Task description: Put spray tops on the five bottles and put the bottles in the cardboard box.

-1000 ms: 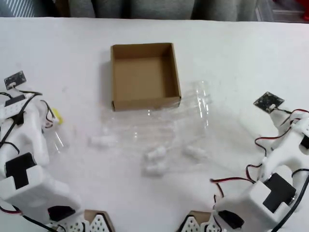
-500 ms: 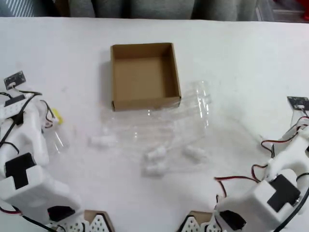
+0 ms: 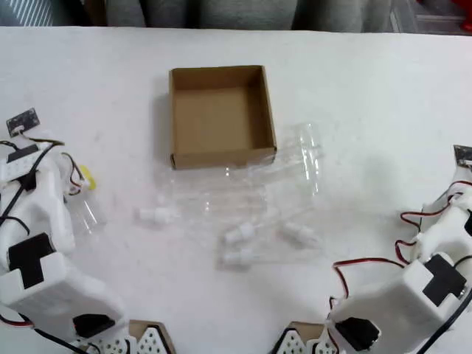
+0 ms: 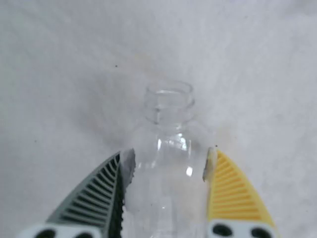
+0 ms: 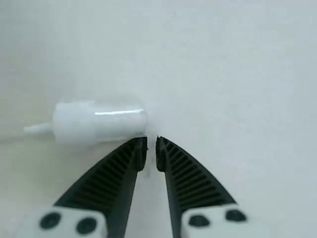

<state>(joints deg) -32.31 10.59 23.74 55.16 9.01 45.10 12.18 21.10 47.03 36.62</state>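
My left gripper (image 4: 168,157) clamps clear plastic bottle (image 4: 168,124) | my right gripper (image 5: 151,146) narrow, empty, beside white cylindrical spray top (image 5: 99,121) | should widen first

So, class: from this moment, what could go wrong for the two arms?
1. The bottle between the left hand's fingers is smooth and uncapped; it might slip or get squashed.
2. The right hand is almost shut beside a spray top; a nudge could roll it away.
3. The clear bottles by the cardboard box are easily knocked.
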